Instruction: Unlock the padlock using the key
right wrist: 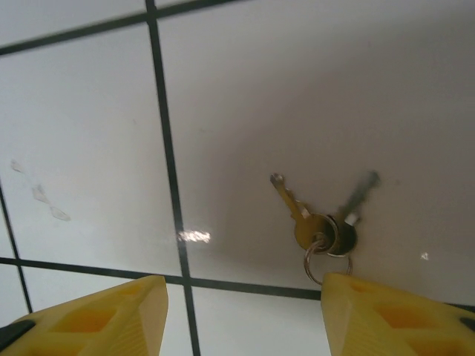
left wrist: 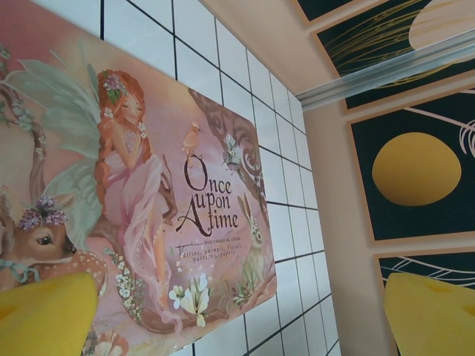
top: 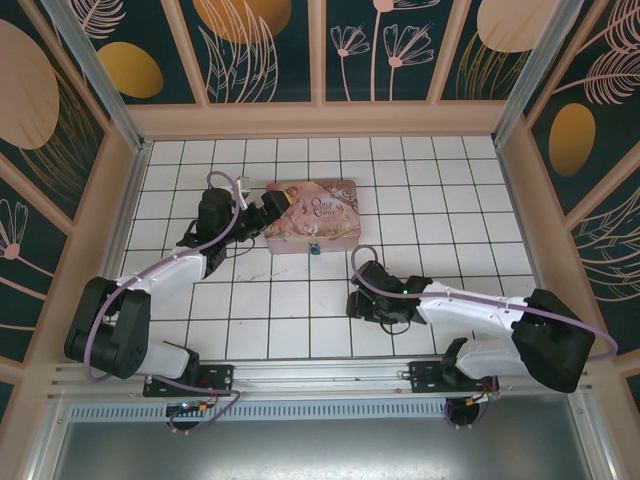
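Note:
The key (right wrist: 292, 205) lies flat on a white tile, joined by a small ring to a second key (right wrist: 356, 199). My right gripper (right wrist: 245, 319) hangs open just above the floor; its yellow fingers (right wrist: 386, 311) stand on either side, and the ring lies right by the right-hand one, nothing between them. The top view has this gripper (top: 362, 298) pointing down at the tiles. The small blue padlock (top: 314, 249) sits at the front edge of the pink tin box (top: 312, 214). My left gripper (top: 268, 212) is wide open at the tin's left end, looking over its lid (left wrist: 148, 193).
Wooden walls with dark floral panels enclose the tiled floor (top: 300, 310) on three sides. The right wall (left wrist: 334, 222) stands a few tiles beyond the tin. Both arm bases sit at the near edge.

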Robot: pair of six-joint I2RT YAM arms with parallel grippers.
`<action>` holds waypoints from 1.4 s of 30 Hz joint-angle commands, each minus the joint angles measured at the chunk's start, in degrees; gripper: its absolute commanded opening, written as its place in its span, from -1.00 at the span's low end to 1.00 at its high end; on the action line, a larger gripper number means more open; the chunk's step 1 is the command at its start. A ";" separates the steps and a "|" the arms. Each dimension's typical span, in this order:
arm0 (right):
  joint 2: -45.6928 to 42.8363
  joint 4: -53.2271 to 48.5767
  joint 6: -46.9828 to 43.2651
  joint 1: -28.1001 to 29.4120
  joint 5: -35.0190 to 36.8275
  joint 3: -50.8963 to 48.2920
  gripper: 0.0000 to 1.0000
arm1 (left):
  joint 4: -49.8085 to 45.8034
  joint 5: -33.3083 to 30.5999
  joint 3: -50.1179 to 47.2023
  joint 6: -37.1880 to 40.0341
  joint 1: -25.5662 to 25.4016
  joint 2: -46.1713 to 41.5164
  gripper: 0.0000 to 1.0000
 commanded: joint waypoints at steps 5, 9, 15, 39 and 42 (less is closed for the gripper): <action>1.56 2.19 0.90 -0.17 0.35 -1.39 0.15 | 1.24 0.89 1.19 0.24 -0.29 1.40 0.97; 3.66 2.98 -1.33 -1.87 0.98 -0.06 0.15 | 1.57 0.78 1.17 0.00 -0.29 1.93 0.97; 5.71 4.77 -5.46 -6.71 1.82 2.20 0.14 | 1.87 0.51 0.73 -0.11 -0.25 2.05 0.97; 10.10 -5.78 10.72 -5.74 11.40 10.70 0.12 | 3.37 -0.01 -0.25 -0.26 -0.29 1.35 0.98; 11.65 -6.59 11.85 -5.48 11.86 11.14 0.11 | 3.53 0.06 -0.14 -0.17 -0.29 1.26 0.98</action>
